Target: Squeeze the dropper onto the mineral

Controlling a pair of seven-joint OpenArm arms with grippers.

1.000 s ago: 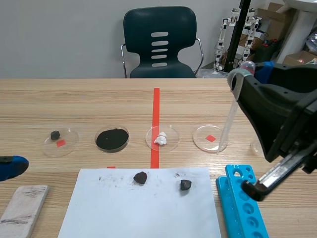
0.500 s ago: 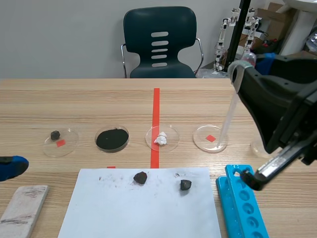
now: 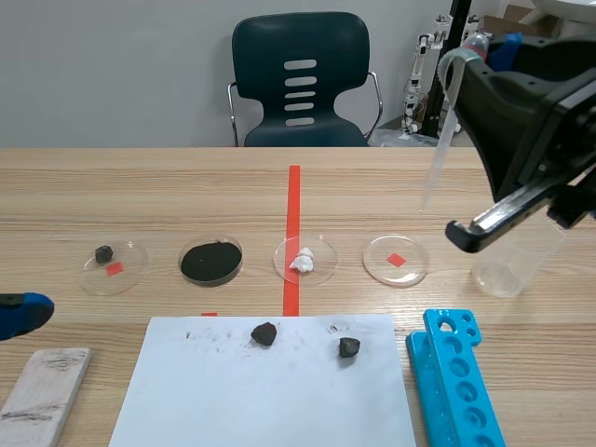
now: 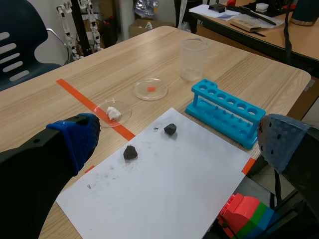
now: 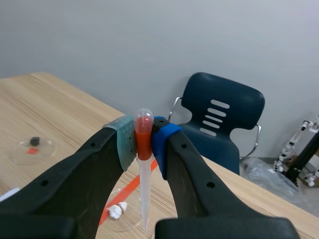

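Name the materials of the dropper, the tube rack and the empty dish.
Dropper: probably soft clear plastic, given the translucent, tapering stem.
Tube rack: moulded plastic, one even blue with a slight sheen.
Empty dish: clear glass or plastic, cannot tell which; the red mark shows through.

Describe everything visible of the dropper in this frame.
The dropper is a slim, clear plastic tube with a rounded bulb on top, which looks orange-red where it is pinched. It hangs tip down, slightly tilted, in the air over the table. Only the right pincer touches it, its pads clamping the bulb.
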